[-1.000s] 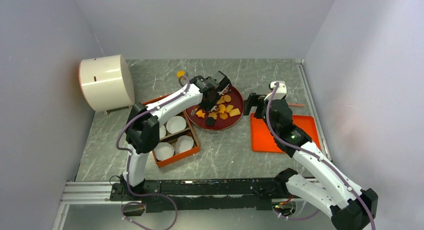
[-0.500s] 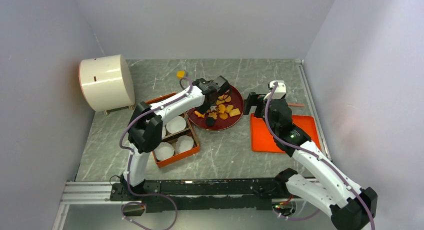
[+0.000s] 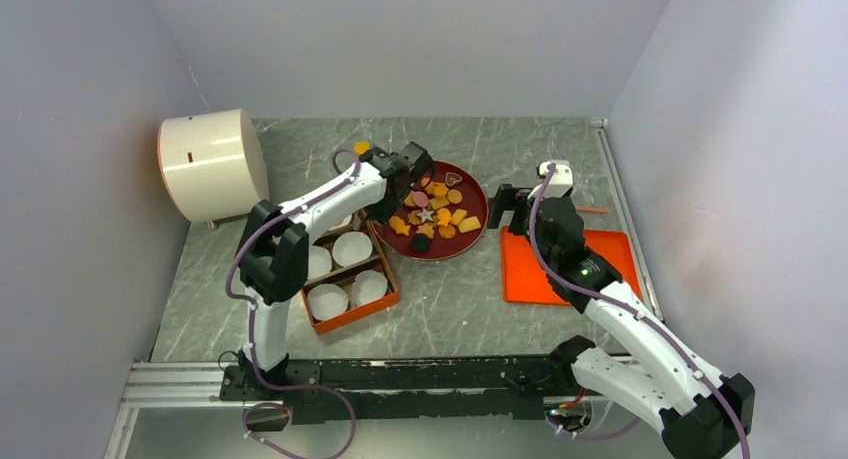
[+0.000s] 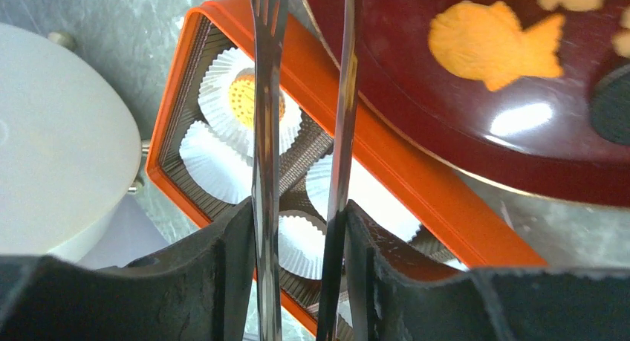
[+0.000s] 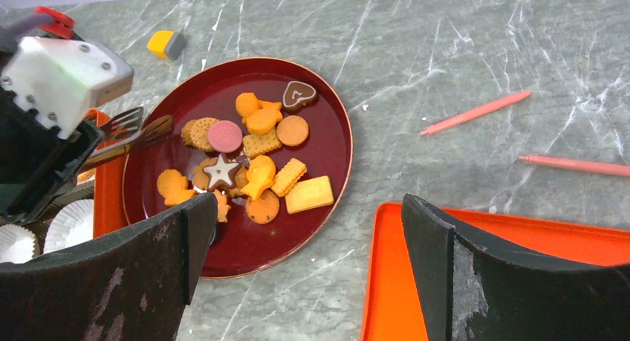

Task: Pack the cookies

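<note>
The cookies (image 3: 437, 211) lie on a dark red plate (image 3: 456, 245): orange and yellow shapes, a pink round, a white star, a dark heart, clear in the right wrist view (image 5: 256, 159). My left gripper (image 3: 405, 167) is shut on metal tongs (image 4: 345, 96) at the plate's left rim, over the orange box (image 3: 385, 299). The tongs (image 5: 137, 133) stand slightly apart, with no cookie seen between them. One paper cup (image 4: 249, 99) in the box (image 4: 416, 177) holds a yellow cookie. My right gripper (image 3: 505, 207) is open and empty, right of the plate (image 5: 245, 244).
A white round container (image 3: 210, 164) lies at the far left. An orange tray (image 3: 520, 279) lies under my right arm. A yellow block (image 3: 361, 147) sits behind the plate. Two pink pens (image 5: 475, 112) (image 5: 572, 164) lie at the right.
My left gripper has moved left with the tongs, from over the plate to its left rim above the box. More cookies now show. The right arm has not moved.
</note>
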Controlling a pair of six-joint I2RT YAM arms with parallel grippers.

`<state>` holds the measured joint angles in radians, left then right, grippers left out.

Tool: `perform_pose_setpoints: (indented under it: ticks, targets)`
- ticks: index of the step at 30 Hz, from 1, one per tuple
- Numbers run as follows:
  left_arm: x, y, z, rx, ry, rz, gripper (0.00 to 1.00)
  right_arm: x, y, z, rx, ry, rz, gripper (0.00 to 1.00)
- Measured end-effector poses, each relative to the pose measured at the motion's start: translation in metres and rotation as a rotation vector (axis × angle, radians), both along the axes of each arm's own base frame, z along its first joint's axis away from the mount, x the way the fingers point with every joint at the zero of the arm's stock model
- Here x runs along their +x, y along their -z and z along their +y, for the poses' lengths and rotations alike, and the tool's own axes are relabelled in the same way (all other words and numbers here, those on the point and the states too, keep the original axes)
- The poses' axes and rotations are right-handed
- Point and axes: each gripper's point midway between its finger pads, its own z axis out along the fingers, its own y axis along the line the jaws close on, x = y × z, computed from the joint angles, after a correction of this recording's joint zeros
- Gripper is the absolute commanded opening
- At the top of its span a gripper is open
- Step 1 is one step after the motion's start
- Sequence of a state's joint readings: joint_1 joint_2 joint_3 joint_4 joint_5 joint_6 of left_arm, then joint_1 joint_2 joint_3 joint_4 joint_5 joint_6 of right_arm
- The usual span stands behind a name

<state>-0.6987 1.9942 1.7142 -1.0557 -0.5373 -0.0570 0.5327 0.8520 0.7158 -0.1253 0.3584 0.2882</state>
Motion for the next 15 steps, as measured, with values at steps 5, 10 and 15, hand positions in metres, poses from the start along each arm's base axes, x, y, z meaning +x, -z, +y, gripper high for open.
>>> perform_pose_setpoints:
  ticks: [5,10,15]
  targets:
    - [-0.005,-0.021,-0.016,-0.099,0.041,-0.006,0.49,0.000,0.000,0.000,-0.001,0.000,0.000,1.00]
    - [-0.008,-0.031,-0.024,-0.158,0.060,-0.005,0.49,0.000,0.000,0.000,-0.001,0.000,0.000,1.00]
    - [-0.014,-0.032,-0.028,-0.185,0.072,0.025,0.48,0.000,-0.001,0.000,0.000,0.000,-0.002,1.00]
